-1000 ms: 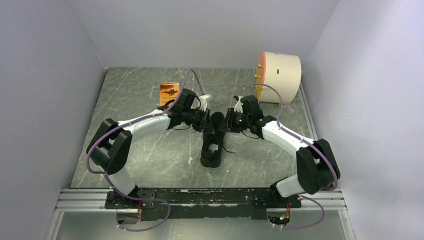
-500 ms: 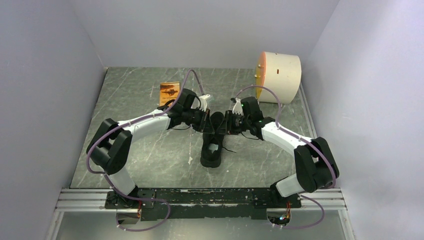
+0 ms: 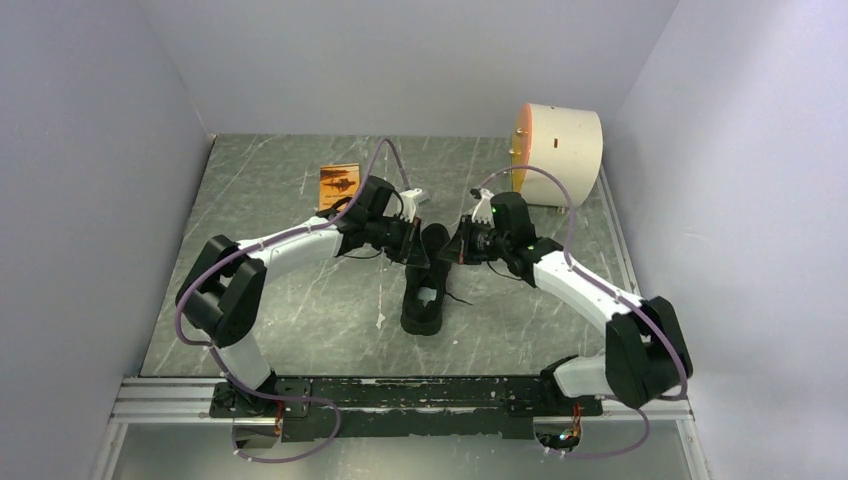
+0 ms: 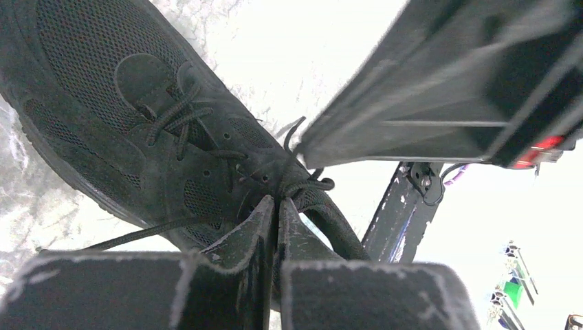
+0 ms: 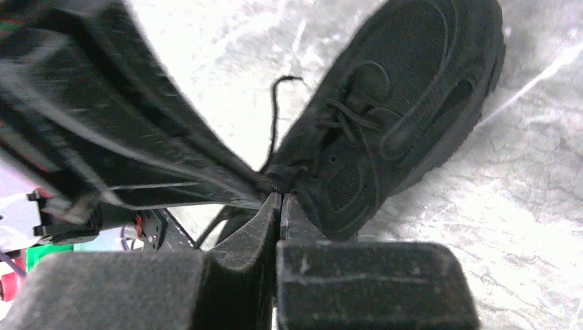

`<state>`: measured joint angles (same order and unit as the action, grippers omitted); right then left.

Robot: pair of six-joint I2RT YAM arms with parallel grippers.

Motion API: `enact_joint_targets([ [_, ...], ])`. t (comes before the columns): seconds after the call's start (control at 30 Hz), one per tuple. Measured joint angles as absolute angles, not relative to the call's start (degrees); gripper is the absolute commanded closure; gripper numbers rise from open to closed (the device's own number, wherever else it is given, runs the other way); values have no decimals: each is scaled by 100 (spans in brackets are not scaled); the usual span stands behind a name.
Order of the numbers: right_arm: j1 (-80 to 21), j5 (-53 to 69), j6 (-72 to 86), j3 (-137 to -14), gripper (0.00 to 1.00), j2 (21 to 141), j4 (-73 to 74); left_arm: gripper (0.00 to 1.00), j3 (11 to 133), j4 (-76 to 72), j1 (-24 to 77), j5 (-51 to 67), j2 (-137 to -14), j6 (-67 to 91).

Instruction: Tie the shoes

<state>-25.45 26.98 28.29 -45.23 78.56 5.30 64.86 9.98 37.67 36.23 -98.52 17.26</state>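
The black knit sneaker (image 3: 424, 288) lies mid-table, toe pointing away from the arm bases, with its pale insole patch (image 3: 427, 296) showing. My left gripper (image 3: 414, 252) is at the shoe's left side by the laces and my right gripper (image 3: 456, 250) at its right side. In the left wrist view the sneaker (image 4: 130, 117) fills the left; the left gripper (image 4: 277, 205) is shut with a thin black lace (image 4: 307, 185) at its tips. In the right wrist view the sneaker (image 5: 399, 117) lies at upper right; the right gripper (image 5: 280, 199) is shut on lace at the eyelets. A loose lace end (image 5: 276, 110) curls upward.
A beige cylinder with an orange face (image 3: 558, 155) stands at the back right. An orange card (image 3: 339, 182) lies at the back left of the shoe. A small white scrap (image 3: 381, 320) lies left of the heel. Grey walls enclose the table; a metal rail (image 3: 400, 398) runs along the near edge.
The right arm's elbow has swung outward to the right and its wrist has turned slightly, still at the shoe. The left arm and the shoe have barely moved.
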Motion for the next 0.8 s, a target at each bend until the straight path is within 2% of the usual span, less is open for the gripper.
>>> enact_joint_targets([
  [0.23,-2550,2794,2803,-4239,100,7284,270,91,6563,1033,3767,3638,-9926,1739],
  [0.8,-2768,3760,3096,-3992,100,7555,-628,92,6742,631,3758,4427,-10265,1780],
])
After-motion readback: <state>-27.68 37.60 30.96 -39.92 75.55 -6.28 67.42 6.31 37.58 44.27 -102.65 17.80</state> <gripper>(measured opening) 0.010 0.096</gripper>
